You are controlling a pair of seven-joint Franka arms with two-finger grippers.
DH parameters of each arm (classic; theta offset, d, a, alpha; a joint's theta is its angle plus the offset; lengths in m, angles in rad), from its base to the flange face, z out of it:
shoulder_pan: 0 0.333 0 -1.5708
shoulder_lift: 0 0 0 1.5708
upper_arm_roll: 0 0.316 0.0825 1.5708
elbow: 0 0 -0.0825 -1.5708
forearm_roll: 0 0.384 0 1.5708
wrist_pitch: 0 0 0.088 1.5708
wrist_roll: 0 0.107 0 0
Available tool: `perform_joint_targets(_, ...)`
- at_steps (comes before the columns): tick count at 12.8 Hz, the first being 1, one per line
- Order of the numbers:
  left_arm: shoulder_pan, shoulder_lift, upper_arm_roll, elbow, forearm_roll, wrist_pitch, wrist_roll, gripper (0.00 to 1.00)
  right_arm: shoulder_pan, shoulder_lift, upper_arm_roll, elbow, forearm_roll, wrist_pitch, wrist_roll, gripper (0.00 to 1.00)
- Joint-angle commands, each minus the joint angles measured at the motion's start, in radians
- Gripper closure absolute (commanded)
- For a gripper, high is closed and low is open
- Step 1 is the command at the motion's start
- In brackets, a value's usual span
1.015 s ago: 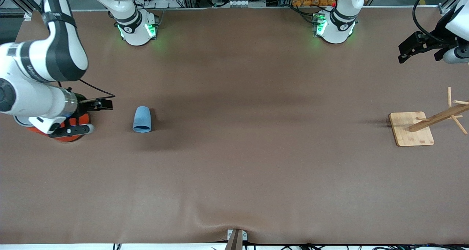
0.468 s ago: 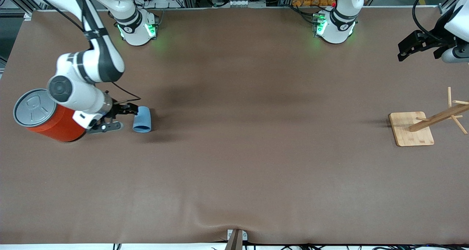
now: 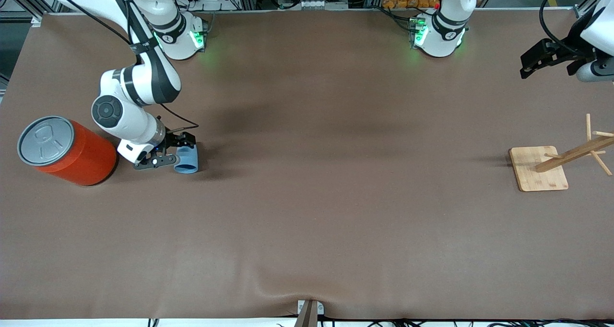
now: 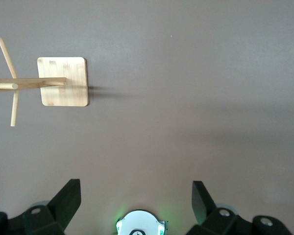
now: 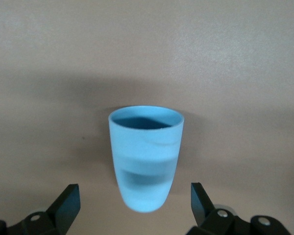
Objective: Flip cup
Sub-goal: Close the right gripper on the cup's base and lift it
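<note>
The light-blue cup lies on its side on the brown table, near the right arm's end. In the right wrist view the cup shows its darker blue mouth turned away from the gripper, its closed base nearest. My right gripper hangs low at the cup, open. Its two black fingers stand wide on either side of the cup's base, apart from it. My left gripper waits open and holds nothing, high over the left arm's end of the table.
A large orange can with a grey lid stands beside the cup, closer to the right arm's end of the table. A wooden peg rack on a square base stands at the left arm's end.
The right arm has swung from over the orange can toward the cup and come down, so its open fingers now straddle the cup's base. The cup and left arm have stayed put.
</note>
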Motion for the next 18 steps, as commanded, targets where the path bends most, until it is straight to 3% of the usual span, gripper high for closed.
perform_joint_targets(1, 0.007, -0.002, -0.006, 0.013, 0.007, -0.022, 0.012, 0.00, 0.005, 0.050, 0.003, -0.020, 0.012, 0.081, -0.001, 0.00)
perform_joint_targets(6, 0.007, -0.002, -0.004, 0.016, 0.007, -0.023, 0.012, 0.00, 0.000, 0.119, 0.003, -0.026, 0.009, 0.165, -0.012, 0.00)
perform_joint_targets(7, 0.007, -0.002, -0.004, 0.016, 0.007, -0.023, 0.012, 0.00, -0.003, 0.131, 0.003, -0.024, 0.009, 0.179, -0.012, 0.10)
perform_joint_targets(8, 0.007, -0.004, -0.004, 0.016, 0.007, -0.025, 0.012, 0.00, -0.003, 0.135, 0.003, -0.023, 0.009, 0.179, -0.014, 0.35)
perform_joint_targets(12, 0.007, -0.005, 0.001, 0.018, 0.007, -0.028, 0.012, 0.00, 0.001, 0.133, 0.003, 0.008, 0.009, 0.166, -0.012, 0.96)
perform_joint_targets(14, 0.007, -0.005, 0.002, 0.016, 0.004, -0.026, 0.010, 0.00, 0.008, 0.133, 0.006, 0.103, 0.008, 0.086, -0.014, 0.99)
perform_joint_targets(18, 0.005, -0.001, -0.002, 0.012, 0.003, -0.019, 0.010, 0.00, 0.069, 0.161, 0.066, 0.431, 0.011, -0.260, -0.017, 1.00)
